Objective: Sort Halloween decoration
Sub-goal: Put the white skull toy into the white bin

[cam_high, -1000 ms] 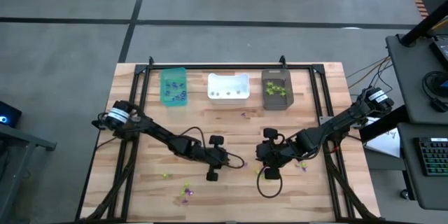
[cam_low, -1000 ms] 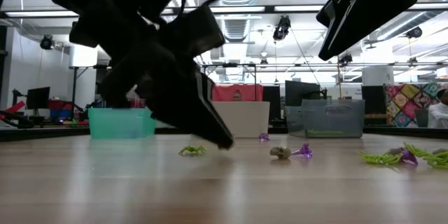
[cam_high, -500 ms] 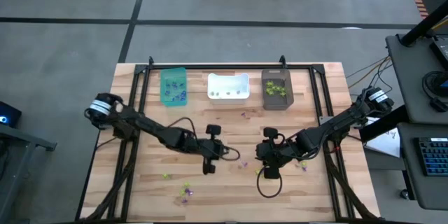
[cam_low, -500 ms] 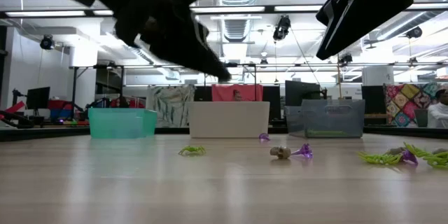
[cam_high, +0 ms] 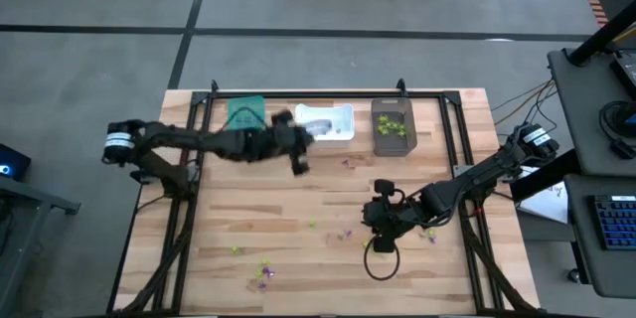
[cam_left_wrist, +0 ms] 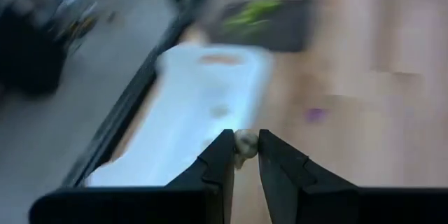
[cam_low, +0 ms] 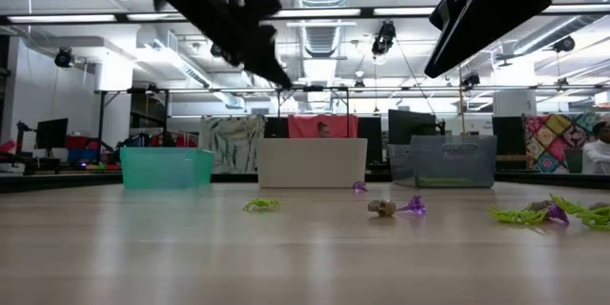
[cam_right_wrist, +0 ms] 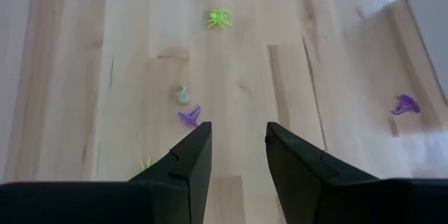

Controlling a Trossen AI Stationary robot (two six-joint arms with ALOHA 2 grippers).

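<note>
My left gripper (cam_left_wrist: 243, 155) is pinched on a pale trinket (cam_left_wrist: 245, 141), a small greyish bead-like piece caught between the fingertips, and it hangs above the near edge of the white bin (cam_high: 326, 122), with the teal bin (cam_high: 244, 119) to one side and the dark brown bin (cam_high: 393, 126) to the other. In my judgement the step in hand is the drop into the white bin: I should carry the pinch further over the bin's floor before parting the fingers, and release low, since so light a piece could bounce off the rim onto the table (cam_high: 248, 209). My right gripper (cam_right_wrist: 238, 155) waits with its fingers parted, raised above the middle of the table. Below it lie a lime-green spider (cam_right_wrist: 219, 19), a pale piece (cam_right_wrist: 182, 95) and a purple piece (cam_right_wrist: 190, 117) just beside each other, and another purple piece (cam_right_wrist: 405, 104) well apart. The left wrist view alone confirms the held trinket; from above the gripper hides it. The high and low views give the bin order, and the high view alone gives the stray pieces near the table's front-left corner. The low view confirms both arms are clear of the tabletop.
</note>
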